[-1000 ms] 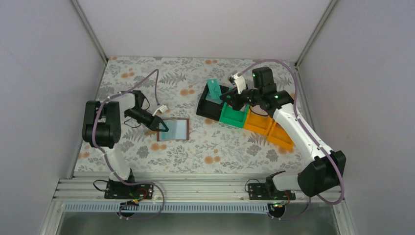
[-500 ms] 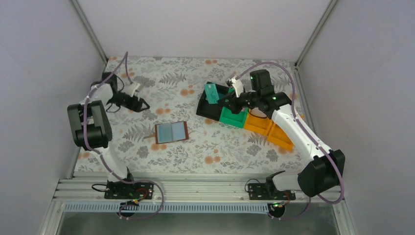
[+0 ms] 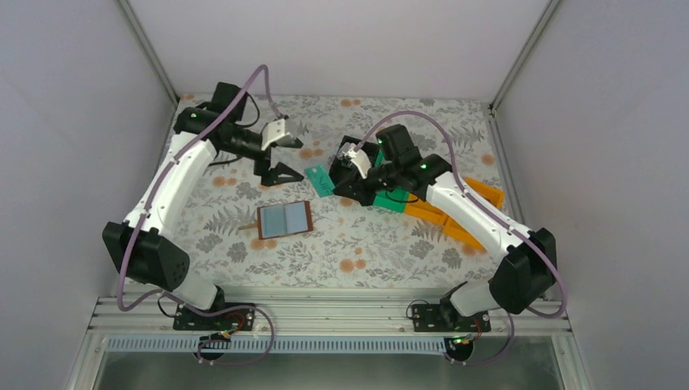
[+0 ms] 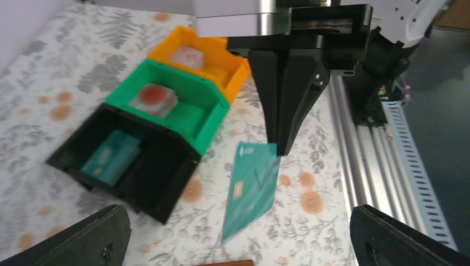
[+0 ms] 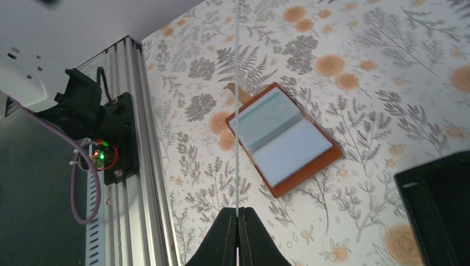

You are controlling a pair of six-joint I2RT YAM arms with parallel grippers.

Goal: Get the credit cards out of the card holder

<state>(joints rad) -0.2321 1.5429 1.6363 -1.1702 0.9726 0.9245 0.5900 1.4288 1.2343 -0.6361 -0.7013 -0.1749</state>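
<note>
The card holder (image 3: pixel 284 219) lies open on the floral table, brown outside and pale blue-grey inside; it also shows in the right wrist view (image 5: pixel 282 138). My right gripper (image 3: pixel 331 177) is shut on a teal credit card (image 3: pixel 319 180), which hangs tilted above the table just left of the black bin. In the left wrist view that card (image 4: pixel 252 188) dangles from the right gripper (image 4: pixel 282 147). Edge-on, the card (image 5: pixel 237 111) is a thin line rising from my shut right gripper (image 5: pixel 237 213). My left gripper (image 3: pixel 276 173) stands wide open and empty behind the card holder. Another teal card (image 4: pixel 111 158) lies in the black bin.
A black bin (image 3: pixel 351 185), a green bin (image 3: pixel 388 199) and orange bins (image 3: pixel 455 213) stand in a row at the right. The green bin (image 4: pixel 183 105) and an orange bin (image 4: pixel 219 61) each hold a blurred red-and-pale thing. An aluminium rail (image 3: pixel 325 313) runs along the near edge.
My left arm has left the card holder, swung to the back and toward the middle, and its jaws have opened wide. My right arm has carried the teal card from over the black bin leftward.
</note>
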